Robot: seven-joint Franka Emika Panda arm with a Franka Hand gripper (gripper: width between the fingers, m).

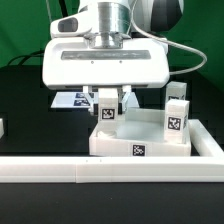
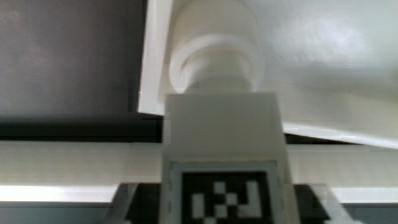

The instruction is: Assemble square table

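One leg block [image 1: 108, 111] is clamped by the gripper [image 1: 108, 100] above one square slab [image 1: 140, 140]. Two further leg blocks [image 1: 177, 120] are seen standing on it.

A robotics lab: a black counter [image 1: 25, 110] fenced by a white border rail [image 1: 60, 170], printed marker tags [image 1: 136, 150] on white parts, a green backdrop.
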